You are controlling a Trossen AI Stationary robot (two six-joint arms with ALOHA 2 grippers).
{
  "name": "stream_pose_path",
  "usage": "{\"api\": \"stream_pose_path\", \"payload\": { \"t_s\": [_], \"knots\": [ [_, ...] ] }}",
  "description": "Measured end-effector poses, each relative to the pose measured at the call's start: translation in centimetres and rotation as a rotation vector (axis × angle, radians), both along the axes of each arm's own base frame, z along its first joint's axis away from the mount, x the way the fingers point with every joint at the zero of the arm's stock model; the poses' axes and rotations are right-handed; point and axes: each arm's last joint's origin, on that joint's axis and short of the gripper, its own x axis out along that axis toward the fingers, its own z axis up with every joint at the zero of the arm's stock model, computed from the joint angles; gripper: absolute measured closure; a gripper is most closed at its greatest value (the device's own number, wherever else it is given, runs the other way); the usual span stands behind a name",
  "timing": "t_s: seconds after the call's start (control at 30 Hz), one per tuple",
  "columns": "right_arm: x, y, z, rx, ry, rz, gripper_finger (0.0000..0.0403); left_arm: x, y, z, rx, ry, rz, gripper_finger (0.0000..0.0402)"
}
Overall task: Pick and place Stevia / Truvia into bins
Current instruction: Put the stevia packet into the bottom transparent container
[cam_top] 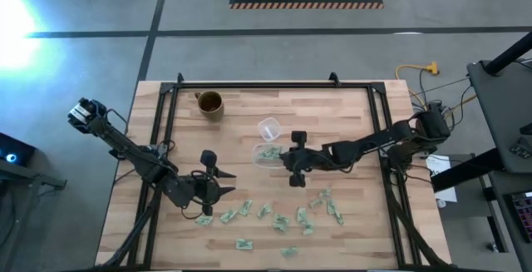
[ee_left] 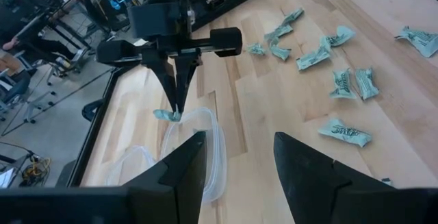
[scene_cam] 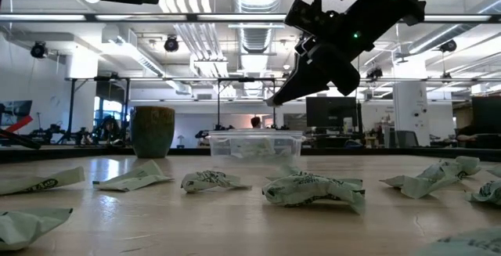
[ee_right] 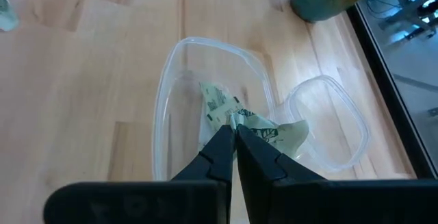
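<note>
1. My right gripper (ee_right: 234, 133) is pinched shut on one Stevia packet (ee_left: 168, 115), which dangles from the fingertips. In the right wrist view the tips sit directly over the open mouth of the clear bin (ee_right: 166, 87).

2. I read this as the drop step: the packet hangs above the bin, clear of its floor, where at least one earlier packet (ee_right: 215, 101) already lies. The next move calls for opening the fingers so the packet falls inside, perhaps after a small dip so it does not flutter out over the rim.

3. My left gripper (ee_left: 236, 159) stands part open and empty, low over the table near the left end of the loose packets (cam_top: 274, 218), just beside the nearest one (cam_top: 204, 219). It looks staged for the next pick.

4. Those packets lie scattered across the near part of the table (cam_top: 349, 106), well apart from the bin, so many cycles remain.

5. Edges: the smaller clear round cup (cam_top: 268, 127) sits just beside the bin on the far side, and the brown mug (cam_top: 209, 103) stands further off toward the far left corner. Neither blocks a straight lift out of the bin.

6. Open room: bare wood lies between the bin and the packet scatter, giving my right arm a free path back. The two grippers are near each other around the table's middle, so I would retreat before the left arm comes in.
</note>
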Motion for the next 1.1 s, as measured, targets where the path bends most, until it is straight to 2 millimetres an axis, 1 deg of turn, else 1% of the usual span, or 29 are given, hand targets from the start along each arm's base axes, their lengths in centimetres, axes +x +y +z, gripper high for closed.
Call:
{"api": "stream_pose_path", "payload": {
  "t_s": [0.1,0.23,0.33,0.43,0.6,0.73,0.9,1.1],
  "knots": [
    [0.0,-0.2,0.0,0.009,-0.007,-0.013,0.0394,0.0,0.0,0.0,0.0,-0.001,0.0,0.0246],
    [0.1,-1.0,-0.1,0.041,-0.022,-0.065,0.0389,0.0,0.0,-0.1,0.0,0.001,0.0,0.0246],
    [0.0,-1.6,-0.2,0.055,-0.025,-0.095,0.0371,0.0,0.0,-0.1,0.001,0.001,0.0,0.0246],
    [0.0,-1.8,-0.3,0.057,-0.02,-0.102,0.0345,0.0,0.0,-0.1,0.001,0.001,0.0,0.0246],
    [-0.1,-1.7,-0.3,0.055,-0.018,-0.099,0.0304,0.0,0.0,-0.2,0.002,0.003,0.0,0.0246],
    [-0.1,-1.7,-0.4,0.053,-0.008,-0.096,0.0285,-0.1,0.1,-0.3,-0.012,0.01,0.008,0.0246],
    [-0.5,-1.3,-0.6,0.046,0.035,-0.085,0.0275,-0.5,0.3,-1.1,-0.044,0.085,0.034,0.0246],
    [-1.1,0.0,-0.4,0.043,0.065,-0.045,0.0273,-0.7,0.2,-1.7,-0.15,0.154,0.013,0.0246]
  ]
}}
